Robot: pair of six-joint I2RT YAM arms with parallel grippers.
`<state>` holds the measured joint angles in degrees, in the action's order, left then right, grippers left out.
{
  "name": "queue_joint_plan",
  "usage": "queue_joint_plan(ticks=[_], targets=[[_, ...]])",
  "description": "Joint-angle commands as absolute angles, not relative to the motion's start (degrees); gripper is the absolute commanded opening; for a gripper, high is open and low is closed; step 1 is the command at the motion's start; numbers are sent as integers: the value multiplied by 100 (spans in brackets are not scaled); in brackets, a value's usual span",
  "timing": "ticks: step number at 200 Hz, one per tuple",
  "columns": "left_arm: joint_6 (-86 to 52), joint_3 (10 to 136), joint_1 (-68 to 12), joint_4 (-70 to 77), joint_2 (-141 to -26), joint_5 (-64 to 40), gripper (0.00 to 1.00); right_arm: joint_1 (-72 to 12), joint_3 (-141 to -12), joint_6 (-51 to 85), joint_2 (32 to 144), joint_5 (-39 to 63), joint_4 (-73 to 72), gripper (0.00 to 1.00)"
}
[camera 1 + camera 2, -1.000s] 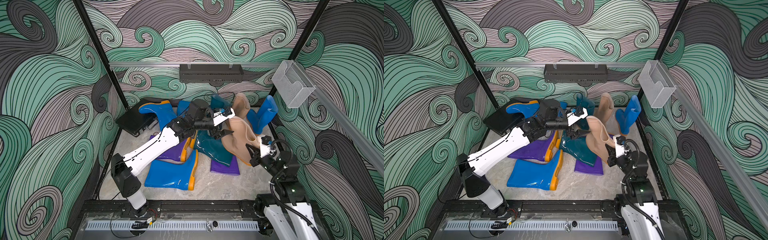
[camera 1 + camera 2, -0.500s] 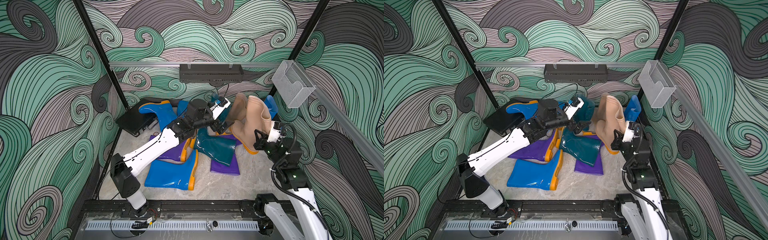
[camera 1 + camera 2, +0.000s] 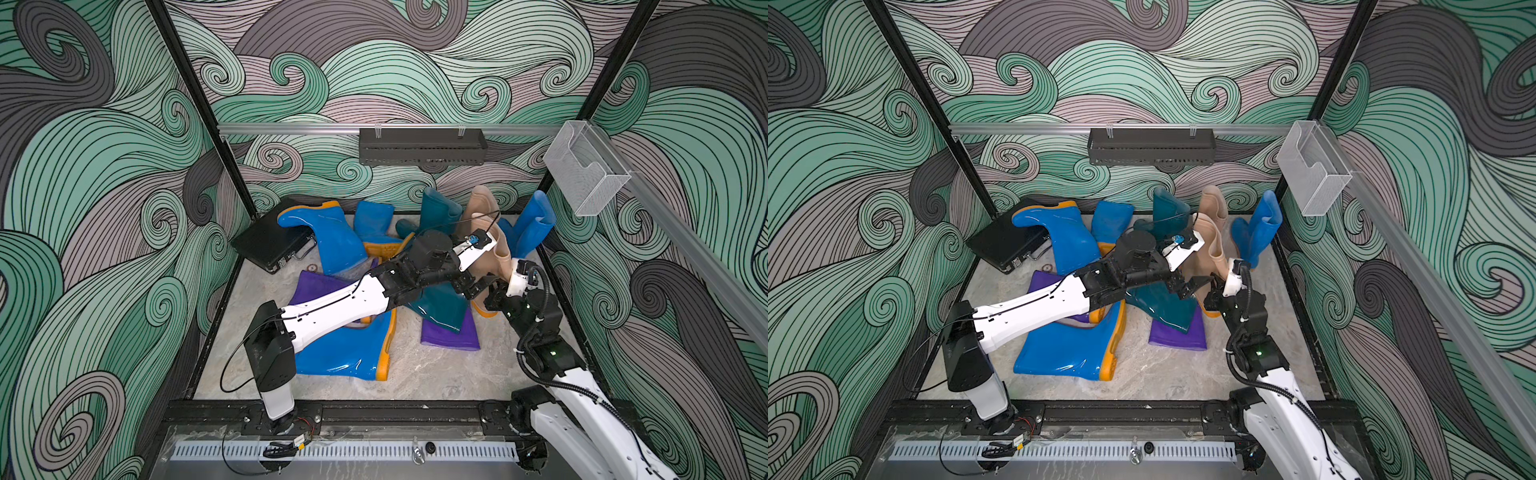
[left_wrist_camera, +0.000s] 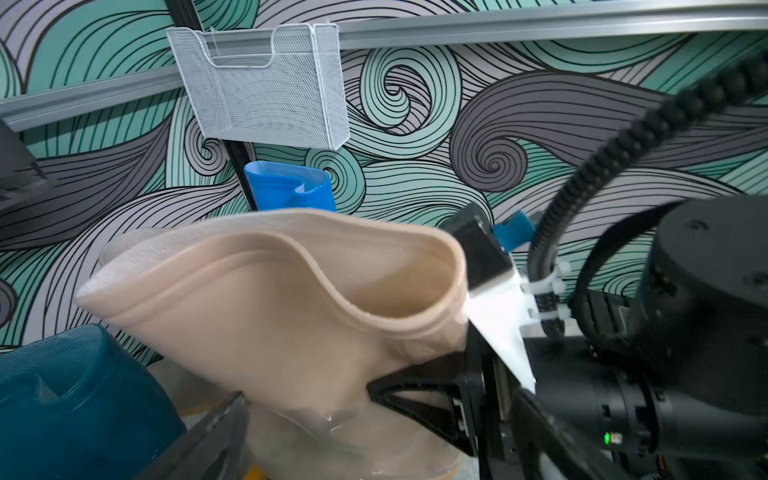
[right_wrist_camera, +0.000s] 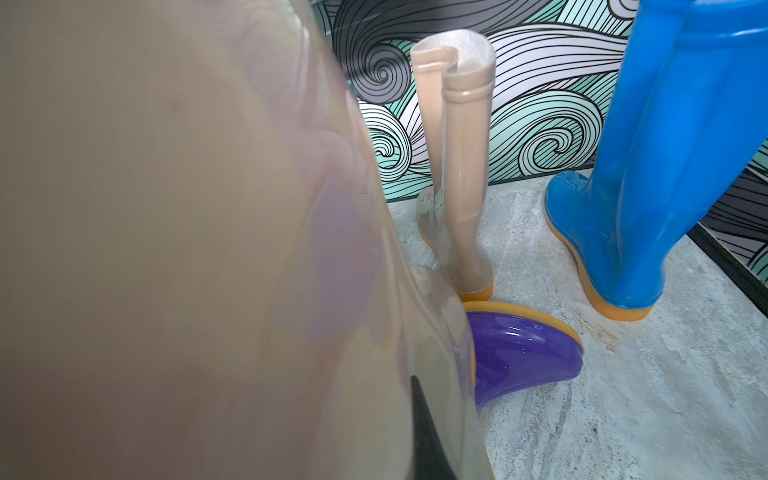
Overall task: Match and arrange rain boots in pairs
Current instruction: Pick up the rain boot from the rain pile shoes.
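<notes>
My right gripper point(image 3: 495, 291) is shut on the lower part of a beige rain boot point(image 3: 500, 253), holding it upright near the back right; in the right wrist view this boot point(image 5: 187, 249) fills the frame around one black finger point(image 5: 424, 440). My left gripper point(image 3: 473, 286) is open, its jaws to either side of the same boot point(image 4: 291, 299). A second beige boot point(image 3: 480, 201) stands behind, next to an upright blue boot point(image 3: 536, 224) and an upright teal boot point(image 3: 440, 208). Lying boots: teal point(image 3: 440, 305), purple point(image 3: 451, 334), blue point(image 3: 345, 353).
Two more blue boots point(image 3: 328, 237) point(image 3: 374, 220) lie at the back left, one over a flat black case point(image 3: 266, 245). Another purple boot point(image 3: 311, 286) lies under my left arm. A mesh holder point(image 3: 582, 170) hangs on the right rail and a black rack point(image 3: 422, 145) on the back wall.
The right gripper has lowered the beige boot a little. The left gripper has opened wider and swung over beside the right gripper.
</notes>
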<state>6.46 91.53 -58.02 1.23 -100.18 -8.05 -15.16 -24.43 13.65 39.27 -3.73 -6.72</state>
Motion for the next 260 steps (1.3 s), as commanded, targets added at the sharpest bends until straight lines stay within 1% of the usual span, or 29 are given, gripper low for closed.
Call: queue_joint_plan(ticks=[1, 26, 48, 58, 71, 80, 92, 102, 106, 114, 119, 123, 131, 142, 152, 155, 166, 178, 197, 213, 224, 240, 249, 260], targets=[[253, 9461, -5760, 308, -10108, -669, 99, -1704, -2371, 1277, 3981, -835, -1718, 0], [-75, 9466, -5741, 444, -10253, -663, 99, -1949, -2208, 1173, 4100, -1028, -2043, 0], [-452, 9528, -5702, 552, -10404, -895, 99, -2191, -2255, 952, 4164, -1334, -1944, 0], [-585, 9535, -5692, 599, -10445, -896, 98, -2230, -2266, 875, 4175, -1319, -1920, 0], [-786, 9541, -5637, 680, -10484, -877, 91, -2251, -2204, 888, 4142, -1199, -1976, 0], [-946, 9536, -5575, 755, -10522, -988, 78, -2254, -2135, 870, 4089, -1076, -2021, 0], [-1086, 9561, -5487, 812, -10568, -1237, 48, -2255, -2057, 879, 3971, -1117, -1937, 0], [-1182, 9526, -5432, 854, -10560, -1304, 28, -2250, -2039, 800, 3844, -1093, -1809, 0], [-1197, 9487, -5423, 920, -10550, -1348, 21, -2250, -2039, 771, 3791, -1071, -1753, 0], [-1220, 9398, -5397, 1051, -10514, -1408, 8, -2250, -2043, 675, 3694, -995, -1619, 6], [-1205, 9352, -5389, 1123, -10487, -1444, 0, -2250, -2063, 594, 3643, -912, -1510, 12], [-1198, 9320, -5389, 1166, -10461, -1464, 0, -2250, -2092, 553, 3596, -863, -1426, 17], [-1190, 9291, -5381, 1183, -10425, -1429, 0, -2250, -2189, 482, 3509, -781, -1105, 32], [-1170, 9274, -5355, 1165, -10387, -1406, 0, -2252, -2411, 192, 3342, -554, -463, 51], [-1119, 9219, -5334, 1156, -10334, -1340, 0, -2250, -2637, 43, 3132, -551, 159, 66], [-1110, 9200, -5326, 1154, -10307, -1320, 0, -2245, -2696, 27, 3062, -592, 324, 70], [-1081, 9065, -5284, 1220, -10216, -1230, 0, -2244, -2856, -175, 2748, -592, 893, 77], [-1092, 8897, -5236, 1327, -10106, -1161, 0, -2250, -2923, -379, 2405, -568, 1250, 81], [-1099, 8719, -5177, 1393, -9964, -1147, 0, -2244, -3040, -707, 1957, -422, 1581, 85], [-1008, 8587, -5166, 1375, -9776, -1102, 0, -2241, -3196, -640, 1885, -886, 1542, 86], [-961, 8479, -5169, 1326, -9625, -1073, 0, -2218, -3392, -610, 2132, -1196, 1450, 84], [-873, 8265, -5168, 1246, -9394, -1004, 0, -2106, -3974, -332, 2878, -1485, 1458, 82], [-842, 8149, -5168, 1208, -9288, -938, 0, -1949, -4304, -83, 3357, -1439, 1455, 82], [-802, 8064, -5169, 1134, -9176, -892, 0, -1677, -4693, 190, 3931, -1075, 1399, 82]])
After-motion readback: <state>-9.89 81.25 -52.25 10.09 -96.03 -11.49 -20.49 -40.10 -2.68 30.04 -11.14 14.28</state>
